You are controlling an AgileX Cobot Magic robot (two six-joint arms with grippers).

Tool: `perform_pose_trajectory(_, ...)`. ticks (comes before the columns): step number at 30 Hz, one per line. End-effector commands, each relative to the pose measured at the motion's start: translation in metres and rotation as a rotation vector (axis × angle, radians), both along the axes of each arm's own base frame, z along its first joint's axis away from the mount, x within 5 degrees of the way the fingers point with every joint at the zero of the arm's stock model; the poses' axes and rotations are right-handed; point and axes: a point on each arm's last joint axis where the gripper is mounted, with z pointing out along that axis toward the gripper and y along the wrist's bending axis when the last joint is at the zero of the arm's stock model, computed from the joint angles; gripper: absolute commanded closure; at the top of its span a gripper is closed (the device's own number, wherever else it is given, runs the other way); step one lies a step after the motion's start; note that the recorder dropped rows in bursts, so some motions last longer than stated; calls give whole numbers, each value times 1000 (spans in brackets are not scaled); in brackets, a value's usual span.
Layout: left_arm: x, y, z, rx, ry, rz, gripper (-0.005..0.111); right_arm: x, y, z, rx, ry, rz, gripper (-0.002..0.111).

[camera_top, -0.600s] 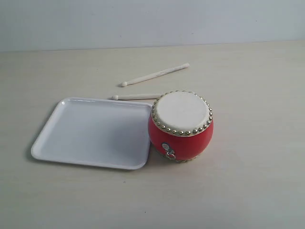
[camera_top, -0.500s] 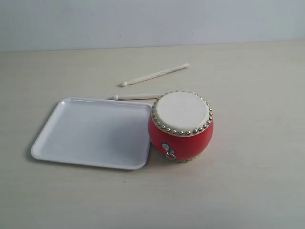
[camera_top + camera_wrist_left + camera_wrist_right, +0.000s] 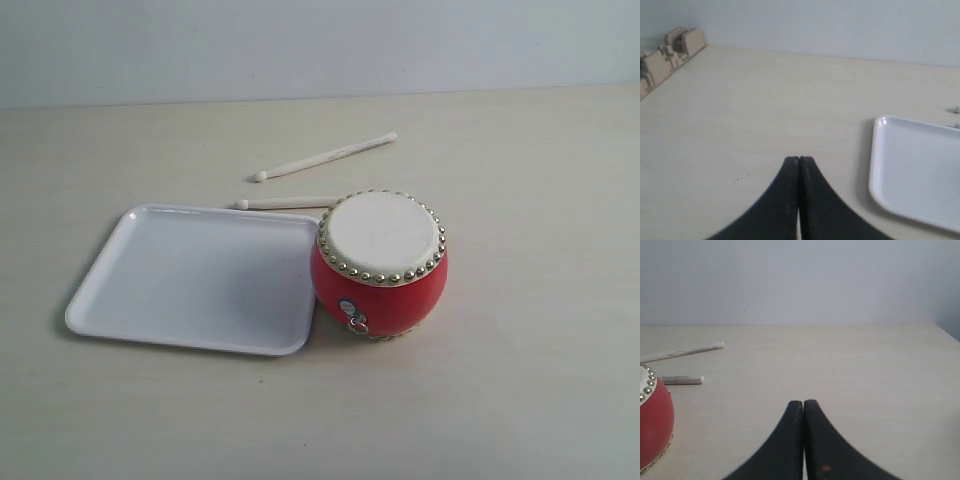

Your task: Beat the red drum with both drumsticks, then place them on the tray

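The red drum (image 3: 380, 268) stands upright on the table, its cream skin ringed by gold studs; its edge also shows in the right wrist view (image 3: 654, 432). The white tray (image 3: 190, 280) lies flat just left of it, empty, and its corner shows in the left wrist view (image 3: 912, 170). Two pale drumsticks lie on the table behind them: one (image 3: 325, 157) slanted farther back, one (image 3: 285, 203) close to the tray's far edge, partly hidden by the drum. My left gripper (image 3: 799, 159) is shut and empty, well away from the tray. My right gripper (image 3: 803, 402) is shut and empty, apart from the drum.
A beige moulded fixture (image 3: 667, 52) sits at the table's edge in the left wrist view. A pale wall (image 3: 320, 45) runs along the table's far side. No arm shows in the exterior view.
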Motion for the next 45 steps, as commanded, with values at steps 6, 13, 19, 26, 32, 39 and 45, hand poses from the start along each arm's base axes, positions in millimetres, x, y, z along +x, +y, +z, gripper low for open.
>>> perform_pose_trajectory(6, 0, 0, 0, -4, -10, 1, 107, 0, 0, 0, -6, -13, -3, 108)
perform_pose_trajectory(13, 0, 0, 0, -4, -10, 1, 107, 0, 0, 0, -6, -13, -3, 108)
perform_pose_trajectory(19, 0, 0, 0, -4, -10, 1, 107, 0, 0, 0, -6, -13, -3, 108)
perform_pose_trajectory(26, 0, 0, 0, -4, -10, 1, 107, 0, 0, 0, -6, -13, -3, 108)
perform_pose_trajectory(32, 0, 0, 0, -4, -10, 1, 107, 1, 0, 8, -33, -104, 0, 108)
perform_pose_trajectory(39, 0, 0, 0, -4, -10, 1, 107, 1, 1, 25, 104, -285, 4, 108)
perform_pose_trajectory(45, 0, 0, 0, -4, -10, 1, 107, -2, 0, 43, 229, -485, 9, 108)
